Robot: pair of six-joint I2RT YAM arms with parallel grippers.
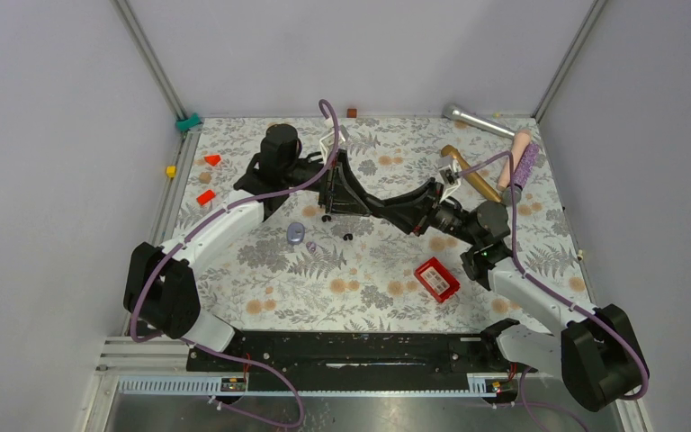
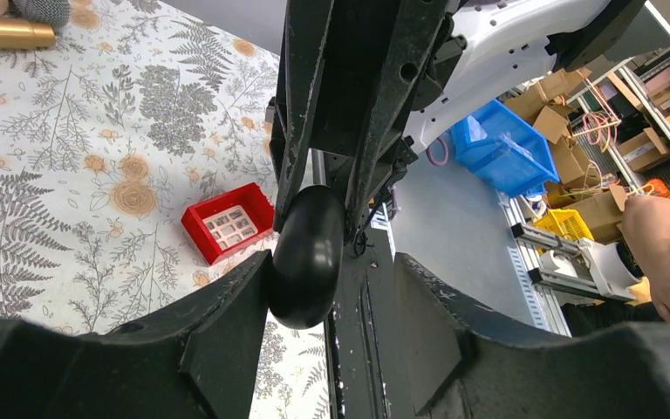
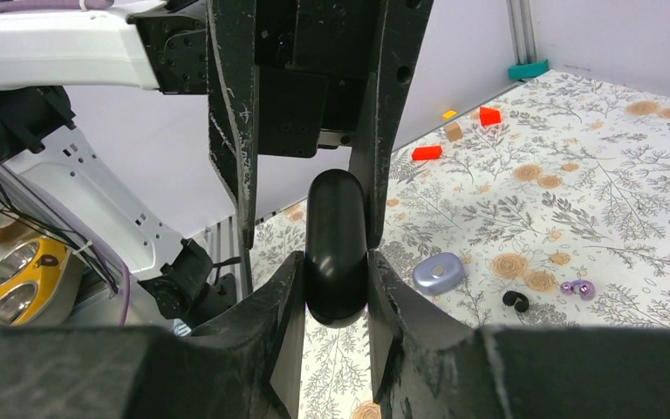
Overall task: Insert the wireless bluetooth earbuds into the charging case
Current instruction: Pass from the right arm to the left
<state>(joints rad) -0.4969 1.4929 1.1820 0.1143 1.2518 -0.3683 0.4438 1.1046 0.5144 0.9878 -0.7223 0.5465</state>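
A glossy black oval charging case point(image 3: 336, 249) is held up off the table between both grippers. My right gripper point(image 3: 336, 264) is shut on it. My left gripper point(image 2: 331, 272) is open around the same case point(image 2: 307, 257), which touches its left finger point(image 2: 227, 323) only. In the top view both grippers meet mid-table, the left one point(image 1: 349, 200) and the right one point(image 1: 371, 212), and the case is hidden there. A pale purple case point(image 1: 296, 234) lies closed on the cloth. Beside it lie two black earbuds point(image 1: 327, 219) point(image 1: 348, 237) and a purple earbud point(image 1: 311, 246). The right wrist view also shows the purple case point(image 3: 438, 272), a black earbud point(image 3: 516, 300) and a purple earbud point(image 3: 578, 288).
A red tray point(image 1: 436, 279) sits right of centre. Red blocks point(image 1: 211, 160) point(image 1: 205, 197) and a yellow block point(image 1: 171, 171) lie at the left edge. A gold handle point(image 1: 468, 171), a brush point(image 1: 522, 162) and a silver cylinder point(image 1: 477, 120) lie at the back right.
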